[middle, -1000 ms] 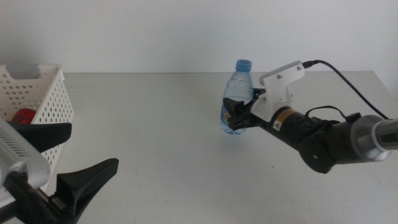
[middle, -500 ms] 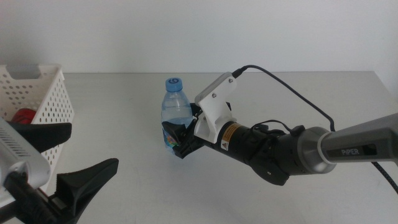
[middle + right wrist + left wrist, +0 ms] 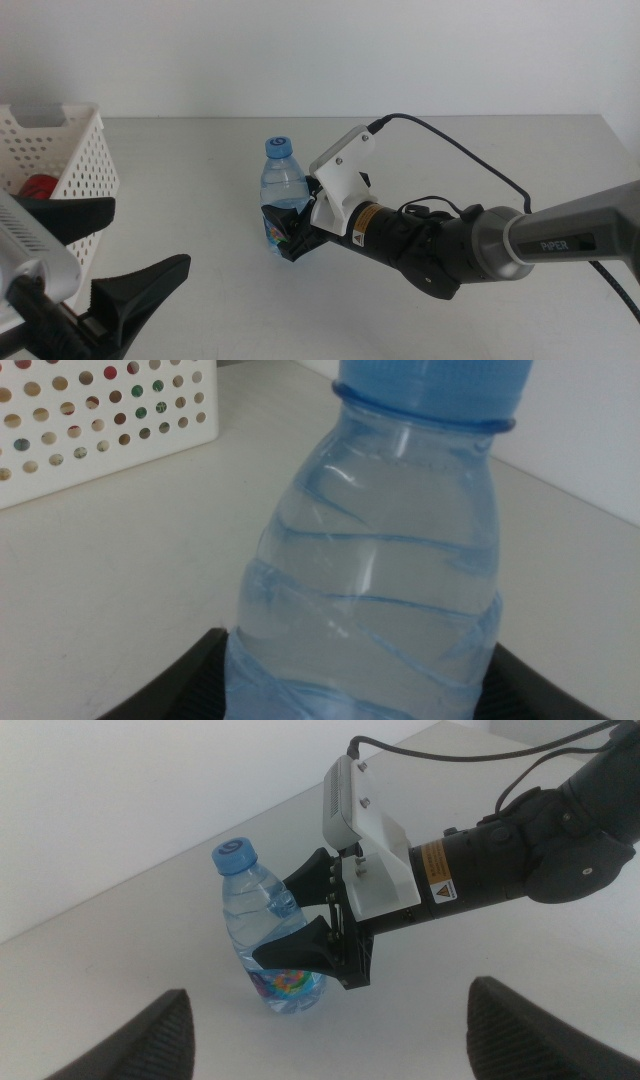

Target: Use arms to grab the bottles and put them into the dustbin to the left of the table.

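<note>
1. Since half a second ago the right gripper has barely budged, still clamped on the water bottle after hauling it over from the table's right side.
2. Jaws pinch the bottle low, at its colourful label, and the blue cap sticks up above them, bottle upright near mid-table.
3. White perforated dustbin sits at about 9 o'clock from the bottle, well apart, with a red can inside.
4. Left gripper waits at the bottom-left, jaws spread wide, holding nothing.
</note>
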